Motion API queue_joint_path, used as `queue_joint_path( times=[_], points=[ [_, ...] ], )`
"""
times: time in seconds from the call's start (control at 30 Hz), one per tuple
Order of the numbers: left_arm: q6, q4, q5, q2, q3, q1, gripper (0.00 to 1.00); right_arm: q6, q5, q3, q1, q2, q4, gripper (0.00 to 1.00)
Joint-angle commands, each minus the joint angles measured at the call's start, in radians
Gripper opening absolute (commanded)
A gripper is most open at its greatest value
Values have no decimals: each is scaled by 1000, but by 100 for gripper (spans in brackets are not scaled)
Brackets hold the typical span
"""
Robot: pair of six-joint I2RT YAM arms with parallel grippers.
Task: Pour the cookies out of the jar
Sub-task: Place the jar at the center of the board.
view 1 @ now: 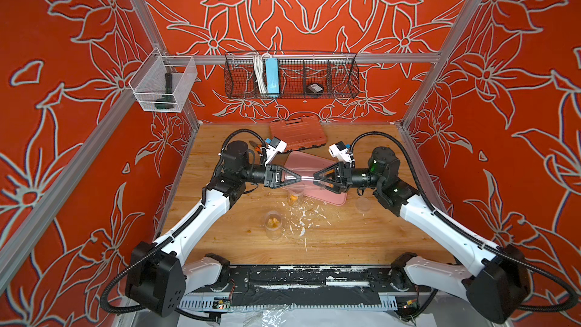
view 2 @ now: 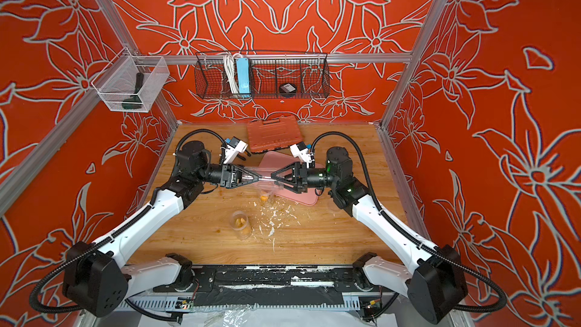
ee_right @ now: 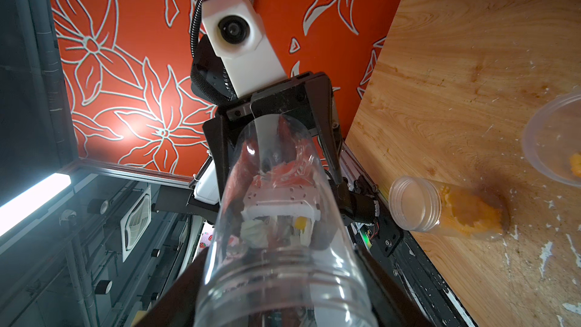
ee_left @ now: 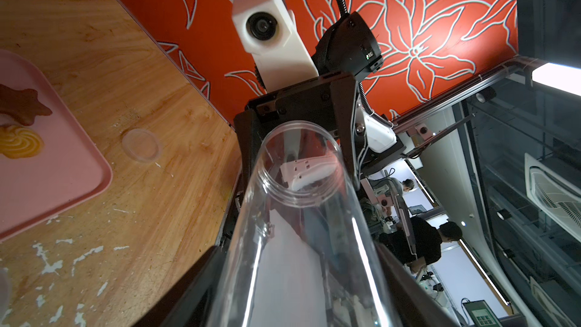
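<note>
Wooden worktop (view 1: pixel 361 237) carries a pink tray (view 1: pixel 328 198) right of centre, with two cookies (ee_left: pixel 19 143), a brown star and an orange swirl, on it. At frame centre the clear, empty jar (view 1: pixel 307 178) hangs level above the tray, long axis left-to-right, threaded mouth toward the right pincer (view 1: pixel 315 178), base toward the left pincer (view 1: pixel 299 178); both pincers' fingers flank it, but whether either pinches cannot be told. Directly below stands a small jar (view 1: pixel 294 202) of orange pieces (ee_right: pixel 468 215), a second small jar (view 1: pixel 273 226) at lower left, a loose lid (view 1: pixel 363 204) to the right.
</note>
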Motion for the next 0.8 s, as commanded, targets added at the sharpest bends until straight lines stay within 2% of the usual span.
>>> queue_joint_path(
  times=[0.0, 0.17, 0.5, 0.77],
  points=[
    [10, -14, 3, -7, 26, -6, 80, 2, -15, -12, 8, -15, 43, 68],
    [10, -16, 2, -9, 29, -6, 87, -1, -12, -16, 8, -17, 36, 67],
    [42, -97, -45, -14, 35, 0, 90, -15, 0, -23, 8, -14, 11, 66],
    [-1, -90, -71, -59, 6, 51, 94, -45, -15, 13, -19, 19, -39, 65]
  ],
)
